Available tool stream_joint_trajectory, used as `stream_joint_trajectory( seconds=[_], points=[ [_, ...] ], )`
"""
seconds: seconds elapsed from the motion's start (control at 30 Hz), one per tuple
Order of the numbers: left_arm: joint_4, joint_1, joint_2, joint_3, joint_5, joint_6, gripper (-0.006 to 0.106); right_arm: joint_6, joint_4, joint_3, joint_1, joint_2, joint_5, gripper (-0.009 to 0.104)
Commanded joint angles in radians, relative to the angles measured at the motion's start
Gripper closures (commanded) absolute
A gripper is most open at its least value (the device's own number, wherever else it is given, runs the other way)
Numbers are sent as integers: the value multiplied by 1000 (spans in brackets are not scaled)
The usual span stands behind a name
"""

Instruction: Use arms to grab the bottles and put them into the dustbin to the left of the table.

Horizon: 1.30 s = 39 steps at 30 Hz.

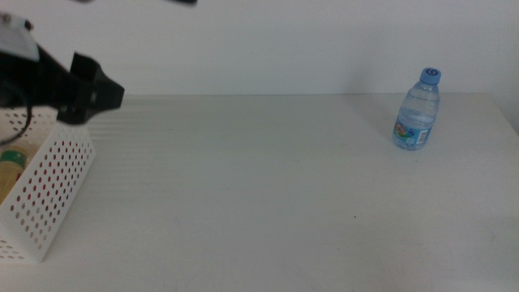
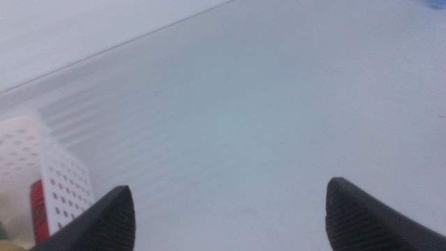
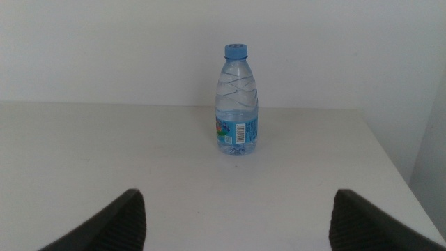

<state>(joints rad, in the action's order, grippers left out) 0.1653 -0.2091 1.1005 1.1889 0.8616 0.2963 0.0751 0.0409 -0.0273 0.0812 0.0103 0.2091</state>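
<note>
**One water bottle left standing as left arm hangs over the basket**

The left arm's black two-finger gripper [image 1: 109, 93] hovers above the far corner of the white rectangular plastic basket [image 1: 49, 191], the dustbin with round holes punched through its sides, at about 9 o'clock in the middle view. In the left wrist view its two dark jaws stand wide apart with nothing between them, only bare tabletop. Inside the basket, a red soda can [image 2: 38, 209] shows through the perforated wall, and a yellow-liquid bottle [image 1: 11, 166] lies against the basket's far side; how the two rest against each other cannot be told.

The small clear plastic water bottle with blue cap and blue label [image 1: 418, 109] stands upright on the large plain white matte table [image 1: 259, 203] at about 2 o'clock in the middle view, well apart from the basket and near the table's far right corner. Nothing touches it.

The right arm stays out of the middle view. Its wrist camera faces the water bottle [image 3: 237, 101] head-on, the bottle upright and centred beyond the right gripper [image 3: 237, 223], whose dark jaws are spread wide and empty, well short of the bottle. A white wall closes the scene behind the table's far edge.
</note>
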Motion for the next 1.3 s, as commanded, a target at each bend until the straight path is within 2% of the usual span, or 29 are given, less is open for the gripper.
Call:
stream_joint_trajectory(
  seconds=[0.0,0.2,0.33,0.43,0.53,0.63,0.73,1.0,1.1,1.27],
  points=[
    [19,-20,-57,-10,-85,-5,10,-10,10,-24,-5,27,-80,22],
    [96,-21,-95,-30,6,25,10,-10,10,-24,-5,27,-80,22],
    [188,-21,-95,-30,36,107,10,-10,10,-24,-5,27,-80,22],
    [224,-24,-109,-61,-16,134,10,-10,10,-24,-5,27,-80,22],
    [216,-64,-154,-145,-151,124,10,-10,10,-24,-5,27,-80,22],
    [176,-134,-206,-268,-332,120,10,-10,10,-24,-5,27,-80,22],
    [97,-212,-248,-385,-511,60,10,-10,10,-24,-5,27,-80,22],
    [-154,-313,-378,-646,-718,-328,10,-10,10,-24,-5,27,-80,22],
    [-191,-326,-417,-729,-770,-406,10,-10,10,-24,-5,27,-80,22],
    [-204,-363,-467,-869,-949,-405,10,-10,10,-24,-5,27,-80,22]
  ],
)
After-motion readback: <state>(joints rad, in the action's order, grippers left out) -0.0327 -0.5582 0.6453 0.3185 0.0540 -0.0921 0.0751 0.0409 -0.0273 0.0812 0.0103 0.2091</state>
